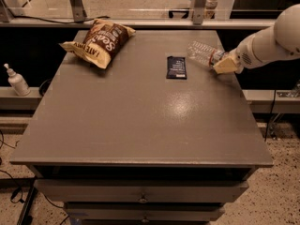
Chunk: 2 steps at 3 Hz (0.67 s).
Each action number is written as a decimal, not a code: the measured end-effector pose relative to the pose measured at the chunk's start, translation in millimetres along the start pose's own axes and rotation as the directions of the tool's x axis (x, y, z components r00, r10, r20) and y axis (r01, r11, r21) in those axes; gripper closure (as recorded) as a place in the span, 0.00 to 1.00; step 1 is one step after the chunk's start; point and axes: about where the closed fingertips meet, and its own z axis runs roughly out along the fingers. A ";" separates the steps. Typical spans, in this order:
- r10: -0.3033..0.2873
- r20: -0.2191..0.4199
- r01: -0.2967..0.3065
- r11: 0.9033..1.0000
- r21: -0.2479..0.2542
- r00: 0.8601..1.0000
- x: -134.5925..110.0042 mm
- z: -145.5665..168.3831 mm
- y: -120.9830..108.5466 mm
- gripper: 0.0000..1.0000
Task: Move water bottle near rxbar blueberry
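The end effector (226,63), at the counter's (140,125) far right edge, seems to be letting go of the bottle (202,53), which is sideways right of the bar (176,67) and is probably light, slippery and crushable.

Looks like a robot lab or test bay to me: grey drawer table (140,125) mid-frame, cables (9,182) on the speckled floor (281,191) lower left, metal posts (77,3) along the top, pump bottle (16,81) on a ledge (28,97) far left. The gripper (225,64) is at the right, letting go of the water bottle (202,53).
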 end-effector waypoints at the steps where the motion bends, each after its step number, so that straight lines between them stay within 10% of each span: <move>1: 0.001 0.000 -0.001 0.999 -0.036 1.000 -1.2 7.5 14.5 0.60; 2: -0.004 0.001 0.004 0.998 -0.068 1.000 -4.1 9.1 31.8 0.35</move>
